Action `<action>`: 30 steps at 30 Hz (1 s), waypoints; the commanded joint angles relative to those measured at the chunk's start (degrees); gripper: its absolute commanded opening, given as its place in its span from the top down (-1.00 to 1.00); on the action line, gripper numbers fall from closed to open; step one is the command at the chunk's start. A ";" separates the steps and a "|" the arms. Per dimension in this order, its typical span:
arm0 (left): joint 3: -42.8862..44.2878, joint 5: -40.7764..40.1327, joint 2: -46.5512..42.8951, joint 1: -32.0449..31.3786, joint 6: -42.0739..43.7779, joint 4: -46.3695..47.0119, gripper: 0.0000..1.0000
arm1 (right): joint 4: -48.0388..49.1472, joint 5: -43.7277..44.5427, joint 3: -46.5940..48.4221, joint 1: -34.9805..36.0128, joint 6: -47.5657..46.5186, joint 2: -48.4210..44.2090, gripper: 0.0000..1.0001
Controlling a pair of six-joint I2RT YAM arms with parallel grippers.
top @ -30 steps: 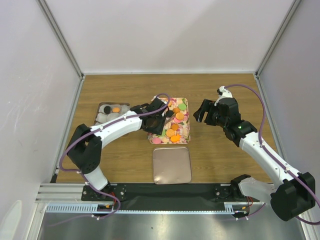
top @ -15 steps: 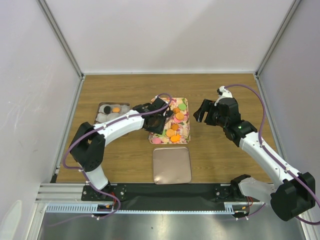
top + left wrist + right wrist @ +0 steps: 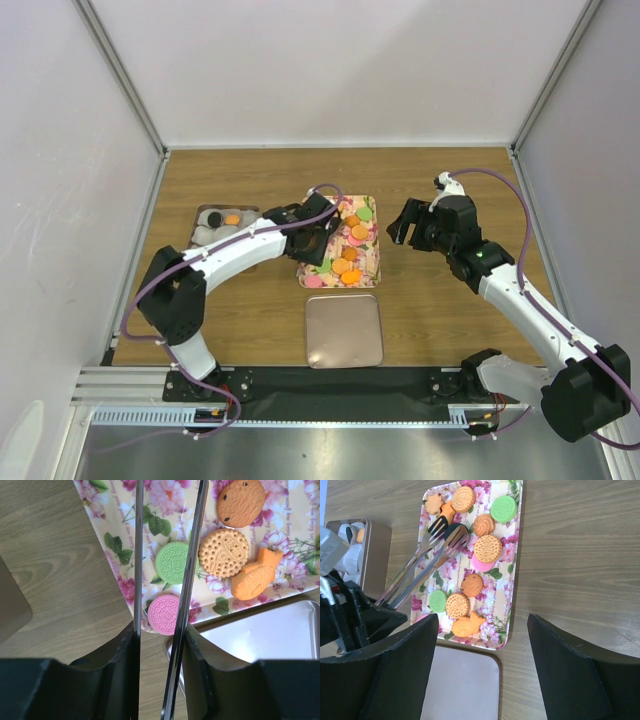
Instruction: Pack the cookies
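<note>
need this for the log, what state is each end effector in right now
left end effector: closed on the tongs
right end effector: open, holding nothing

From above, the left gripper (image 3: 314, 239) covers the left part of the floral tray (image 3: 372, 256), so what lies beneath cannot be seen. In the left wrist view the tongs (image 3: 138, 555) run out past the upper edge, tips unseen; one blade crosses the green cookie (image 3: 170, 562).
</note>
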 commanded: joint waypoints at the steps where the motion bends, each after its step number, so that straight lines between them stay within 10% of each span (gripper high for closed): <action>1: 2.87 -1.56 -5.66 -0.41 0.46 -0.66 0.22 | 1.07 0.77 0.47 -0.33 -0.68 -0.80 -0.56; 30: -18.14 4.23 -32.39 29.20 2.57 -2.52 0.17 | 1.33 -0.72 0.65 -0.42 -0.41 -0.10 -0.56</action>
